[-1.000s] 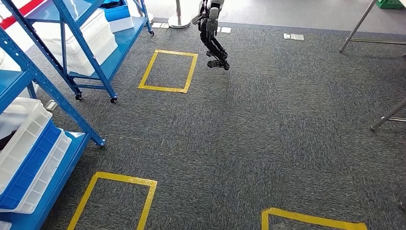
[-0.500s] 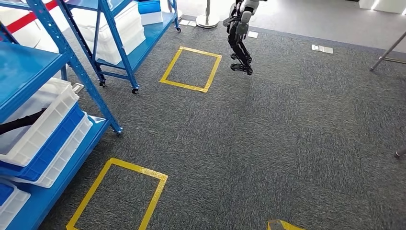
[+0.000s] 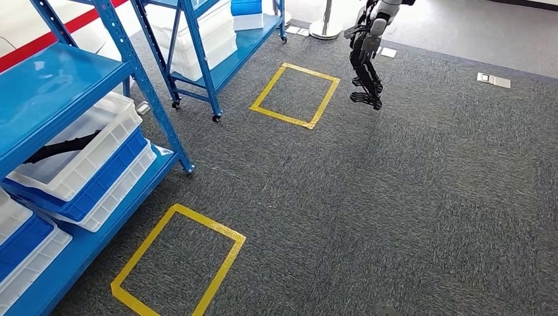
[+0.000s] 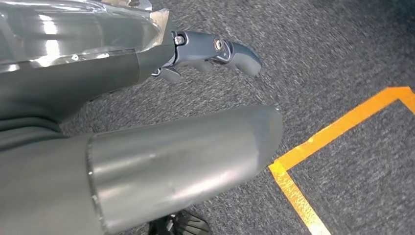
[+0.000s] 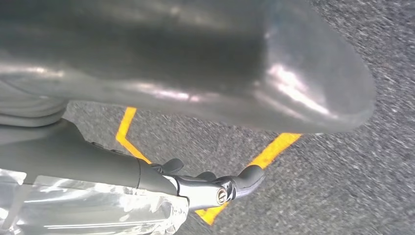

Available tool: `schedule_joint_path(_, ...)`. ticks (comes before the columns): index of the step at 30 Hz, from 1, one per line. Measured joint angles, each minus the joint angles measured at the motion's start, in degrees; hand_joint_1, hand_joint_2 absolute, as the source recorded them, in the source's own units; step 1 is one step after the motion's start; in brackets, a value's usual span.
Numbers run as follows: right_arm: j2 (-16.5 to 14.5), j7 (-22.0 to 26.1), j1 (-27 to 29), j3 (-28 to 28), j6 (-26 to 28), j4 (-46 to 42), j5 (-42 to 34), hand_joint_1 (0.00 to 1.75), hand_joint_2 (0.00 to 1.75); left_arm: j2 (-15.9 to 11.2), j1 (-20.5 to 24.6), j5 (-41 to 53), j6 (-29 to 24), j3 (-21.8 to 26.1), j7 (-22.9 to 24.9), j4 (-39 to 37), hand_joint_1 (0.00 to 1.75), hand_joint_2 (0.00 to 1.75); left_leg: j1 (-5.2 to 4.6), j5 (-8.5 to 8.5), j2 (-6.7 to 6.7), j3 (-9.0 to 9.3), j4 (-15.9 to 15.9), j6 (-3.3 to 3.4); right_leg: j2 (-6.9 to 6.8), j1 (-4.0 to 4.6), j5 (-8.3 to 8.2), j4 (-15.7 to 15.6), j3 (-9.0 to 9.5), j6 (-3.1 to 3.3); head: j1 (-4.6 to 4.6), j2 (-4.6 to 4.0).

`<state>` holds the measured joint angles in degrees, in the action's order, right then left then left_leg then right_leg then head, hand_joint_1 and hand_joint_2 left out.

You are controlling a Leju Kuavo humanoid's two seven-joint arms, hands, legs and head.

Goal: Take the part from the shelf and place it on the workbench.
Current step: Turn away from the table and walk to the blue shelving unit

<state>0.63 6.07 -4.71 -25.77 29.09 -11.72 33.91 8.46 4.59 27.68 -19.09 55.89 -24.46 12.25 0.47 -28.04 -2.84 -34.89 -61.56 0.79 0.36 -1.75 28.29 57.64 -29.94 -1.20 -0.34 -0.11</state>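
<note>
A long black part (image 3: 62,146) is seen in the head view, lying in a white bin (image 3: 99,141) on the near blue shelf (image 3: 52,85), at the left of the scene. That bin is stacked on a blue bin (image 3: 99,187) and another white one beneath it. A second blue shelf (image 3: 197,59), loaded with more white bins, is set farther back along the same side.

Two rectangles of yellow tape are marked on the grey carpet (image 3: 395,197): one just beside the near shelf (image 3: 177,263), one by the far shelf (image 3: 296,95). To the right of the far rectangle another humanoid robot (image 3: 367,59) is seen standing, with a stanchion base (image 3: 326,27) behind it and a metal floor plate (image 3: 492,80) off to the right.

The hands are given by the wrist views. The left hand (image 4: 205,54) is shown hanging over carpet near a corner of yellow tape (image 4: 337,129); the right hand (image 5: 210,186) likewise, over a tape line (image 5: 266,156). Nothing is seen held in either, and the thumbs are extended, but the fingers are largely hidden, so it cannot be told whether they are spread or curled; they seem loosely bent
</note>
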Motion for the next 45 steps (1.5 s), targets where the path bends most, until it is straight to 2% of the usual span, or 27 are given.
schedule_joint_path(1, 0.0, 0.0, 0.1, 0.0, 0.0, 0.0, 0.0, 0.0, 0.0, 0.0, 0.1, 0.0, 0.0, 0.0, -0.1, 0.0, 0.0, 0.0, 0.02, -1.94, 1.47, -1.57, -3.4, -0.18, -0.52, 0.18, 0.02, 0.0, -0.03, 0.23, -0.13, 0.0)
schedule_joint_path(3, 0.1, 0.0, 0.2, -0.2, 0.0, 0.0, -0.2, 0.0, 0.0, 0.0, 0.1, 0.0, 0.0, 0.0, -0.3, 0.0, 0.0, 0.0, 0.1, -5.22, 2.47, -5.22, -10.9, -0.38, -1.76, 0.47, 0.13, 0.0, -0.14, 0.49, -0.24, 0.0)
schedule_joint_path(4, 0.2, 0.0, 0.3, -0.2, 0.0, 0.0, -0.3, 0.0, 0.0, 0.0, 0.1, 0.0, 0.0, 0.0, -0.4, 0.0, 0.0, 0.0, 0.11, -5.51, 2.59, -6.16, -12.8, -0.36, -2.41, 0.58, 0.19, 0.0, -0.14, 0.58, -0.25, 0.0)
schedule_joint_path(5, 0.2, 0.0, 0.3, -0.3, 0.0, 0.0, -0.4, 0.0, 0.0, 0.0, 0.1, 0.0, 0.0, 0.0, -0.4, 0.0, 0.0, 0.0, 0.11, -4.74, 2.67, -6.04, -12.6, -0.24, -3.0, 0.66, 0.26, 0.0, -0.1, 0.65, -0.25, 0.0)
schedule_joint_path(6, 0.2, 0.1, 0.3, -0.3, 0.0, 0.0, -0.5, 0.0, 0.0, 0.0, 0.1, 0.1, 0.1, 0.0, -0.4, 0.0, 0.0, 0.0, 0.07, -3.02, 2.93, -4.65, -9.9, -0.01, -3.57, 0.73, 0.33, 0.0, 0.02, 0.73, -0.25, 0.0)
schedule_joint_path(8, 0.2, 0.2, 0.2, -0.4, 0.0, 0.0, -0.6, 0.0, 0.0, -0.2, 0.2, 0.2, 0.1, 0.0, -0.4, 0.0, 0.0, 0.0, -0.35, 0.33, 4.9, -0.37, -1.9, 0.74, -4.55, 0.96, 0.51, 0.0, 0.32, 0.79, -0.23, 0.0)
schedule_joint_path(10, 0.1, 0.3, 0.1, -0.5, 0.0, 0.0, -0.7, 0.0, 0.0, -0.3, 0.5, 0.3, 0.2, 0.0, -0.4, 0.0, 0.0, 0.0, -0.94, 1.39, 6.47, 1.84, 2.7, 1.31, -5.46, 1.25, 0.71, 0.0, 0.42, 0.56, -0.21, 0.0)
schedule_joint_path(13, -0.1, 0.3, 0.1, -0.7, 0.0, 0.0, -0.9, 0.0, 0.0, -0.5, 0.6, 0.6, 0.2, 0.0, -0.4, 0.0, 0.0, 0.0, -1.1, 1.65, 5.14, 2.01, 3.8, 1.8, -6.63, 1.43, 0.96, -0.1, 0.69, -0.11, -0.21, 0.0)
schedule_joint_path(15, -0.1, 0.4, 0.1, -0.9, 0.0, -0.1, -1.0, 0.0, 0.0, -0.5, 0.6, 0.7, 0.3, 0.0, -0.4, 0.0, 0.0, 0.0, -0.7, 2.37, 3.93, 2.53, 4.7, 2.4, -4.56, 1.5, 2.47, 2.4, -0.27, -0.18, -0.19, 0.0)
schedule_joint_path(17, 0.0, 0.4, 0.3, -1.3, 0.0, -0.1, -1.1, 0.0, 0.0, -0.4, 0.9, 0.9, 0.3, 0.0, -0.4, 0.0, 0.0, 0.0, -0.49, 2.77, 2.63, 2.61, 5.1, 2.8, -1.58, 1.28, 5.59, 9.5, -3.71, 0.21, -0.13, 0.0)
schedule_joint_path(19, 0.1, 0.4, 0.7, -1.6, 0.0, -0.1, -1.3, 0.0, 0.0, -0.4, 1.0, 1.0, 0.4, 0.0, -0.3, 0.0, 0.0, 0.0, -0.46, 2.83, 1.12, 2.5, 5.0, 2.85, -0.68, 1.03, 7.5, 15.9, -7.12, -0.04, -0.08, 0.0)
schedule_joint_path(20, 0.1, 0.4, 0.9, -1.7, 0.1, -0.1, -1.4, 0.0, 0.0, -0.4, 0.9, 1.0, 0.4, 0.0, -0.3, 0.0, 0.0, 0.0, -0.42, 2.83, 0.34, 2.52, 5.0, 2.81, -0.59, 0.87, 7.11, 16.3, -7.51, -0.56, -0.07, 0.0)
schedule_joint_path(21, 0.2, 0.5, 1.0, -1.8, 0.1, 0.0, -1.5, 0.0, 0.0, -0.4, 0.9, 1.0, 0.4, 0.0, -0.3, 0.0, 0.0, 0.0, -0.35, 2.82, -0.42, 2.57, 4.9, 2.72, -0.47, 0.64, 5.79, 14.2, -6.7, -1.26, -0.06, 0.0)
schedule_joint_path(23, 0.2, 0.6, 1.1, -1.9, 0.1, 0.0, -1.5, 0.0, 0.0, -0.4, 0.9, 1.0, 0.4, 0.0, -0.3, 0.0, 0.0, 0.0, -0.24, 2.66, -1.85, 2.55, 4.5, 2.19, 0.85, 0.06, 2.17, 5.9, -3.12, -2.55, -0.03, 0.0)
schedule_joint_path(25, 0.3, 0.9, 1.0, -1.9, 0.1, 0.0, -1.5, 0.0, 0.0, -0.4, 1.0, 1.0, 0.4, 0.0, -0.3, 0.0, 0.0, 0.0, -0.35, 2.32, -2.95, 2.23, 3.9, 1.39, 1.95, -0.1, 0.25, 0.7, -0.98, -2.38, 0.03, 0.0)
schedule_joint_path(27, 0.2, 1.3, 0.9, -2.0, 0.1, 0.0, -1.5, 0.0, 0.0, -0.4, 0.8, 1.0, 0.4, 0.0, -0.4, 0.0, 0.0, 0.0, -0.33, 2.25, -3.63, 1.94, 3.9, 0.77, 1.54, 0.15, 0.01, 0.1, -0.71, -1.24, 0.05, 0.0)
schedule_joint_path(28, 0.2, 1.5, 0.9, -2.0, 0.1, 0.0, -1.5, 0.0, 0.0, -0.4, 0.6, 0.9, 0.4, 0.0, -0.4, 0.0, 0.0, 0.0, -0.19, 2.21, -3.44, 1.83, 3.8, 0.56, 1.19, 0.09, -0.12, 0.1, -0.56, -0.76, 0.03, 0.0)
schedule_joint_path(30, 0.2, 1.8, 0.8, -2.0, 0.1, 0.0, -1.4, 0.0, 0.0, -0.4, 0.4, 0.6, 0.4, 0.0, -0.6, 0.0, 0.0, 0.0, 0.0, 0.68, -1.12, 0.84, 1.6, 0.06, 0.57, -0.06, -0.38, 0.0, -0.37, 0.02, -0.1, 0.0)
schedule_joint_path(32, 0.2, 2.0, 1.0, -2.1, 0.2, 0.0, -1.3, 0.0, 0.0, -0.4, 0.5, 0.2, 0.4, 0.0, -0.7, 0.0, 0.0, 0.0, 0.07, -3.16, 1.71, -2.25, -5.1, -0.38, -0.09, 0.08, -0.38, -0.1, -0.45, 0.47, -0.27, 0.0)
schedule_joint_path(33, 0.2, 2.0, 1.0, -2.1, 0.2, 0.0, -1.3, 0.0, 0.0, -0.4, 0.5, 0.1, 0.4, 0.1, -0.8, -0.1, 0.0, 0.0, 0.14, -5.01, 2.29, -4.24, -9.1, -0.54, -0.45, 0.2, -0.33, 0.0, -0.51, 0.59, -0.33, 0.0)
schedule_joint_path(34, 0.2, 2.0, 1.1, -2.2, 0.2, 0.0, -1.2, 0.0, 0.0, -0.3, 0.4, -0.1, 0.5, 0.1, -0.8, -0.1, 0.0, 0.0, 0.18, -5.99, 2.5, -5.75, -12.1, -0.62, -0.78, 0.28, -0.3, 0.0, -0.56, 0.63, -0.33, 0.0)
schedule_joint_path(35, 0.3, 2.0, 1.1, -2.2, 0.2, 0.0, -1.2, 0.0, 0.0, -0.3, 0.4, -0.1, 0.5, 0.3, -0.8, -0.1, 0.0, 0.0, 0.19, -5.83, 2.59, -6.32, -13.2, -0.6, -1.05, 0.34, -0.27, 0.0, -0.57, 0.65, -0.34, 0.0)
schedule_joint_path(36, 0.3, 1.9, 1.0, -2.3, 0.2, 0.0, -1.1, 0.0, 0.0, -0.3, 0.3, -0.1, 0.5, 0.4, -0.8, -0.1, 0.0, 0.0, 0.18, -4.57, 2.64, -5.67, -11.9, -0.47, -1.25, 0.39, -0.24, 0.0, -0.52, 0.67, -0.34, 0.0)
schedule_joint_path(38, 0.3, 1.7, 0.8, -2.3, 0.2, 0.0, -1.0, 0.0, 0.0, -0.3, 0.3, -0.1, 0.5, 0.6, -0.8, -0.1, 0.0, 0.0, 0.02, -0.68, 2.98, -1.65, -4.1, 0.27, -1.49, 0.49, -0.17, 0.0, -0.29, 0.7, -0.33, 0.0)
schedule_joint_path(40, 0.2, 1.6, 0.6, -2.3, 0.2, 0.0, -1.0, 0.0, 0.0, -0.4, 0.4, -0.1, 0.5, 0.7, -0.8, -0.1, 0.0, 0.0, -0.32, 1.4, 3.51, 1.59, 2.2, 0.83, -1.59, 0.93, 0.07, 0.1, -0.3, 0.57, -0.31, 0.0)
schedule_joint_path(43, 0.2, 1.5, 0.5, -2.4, 0.2, 0.0, -1.0, 0.0, 0.0, -0.3, 0.5, -0.1, 0.5, 0.8, -0.9, -0.1, 0.0, 0.0, -0.73, 1.5, 3.49, 2.31, 3.7, 0.02, -1.72, 1.49, 0.5, 0.3, -0.8, 0.55, -0.25, 0.0)
schedule_joint_path(45, 0.3, 1.6, 0.5, -2.6, 0.2, 0.0, -1.1, 0.0, 0.0, -0.3, 0.5, -0.1, 0.5, 0.8, -0.9, -0.1, 0.0, 0.0, -1.08, 1.41, 3.35, 2.35, 3.7, 0.24, -1.78, 1.33, 0.46, 0.2, -0.8, 0.42, -0.24, 0.0)
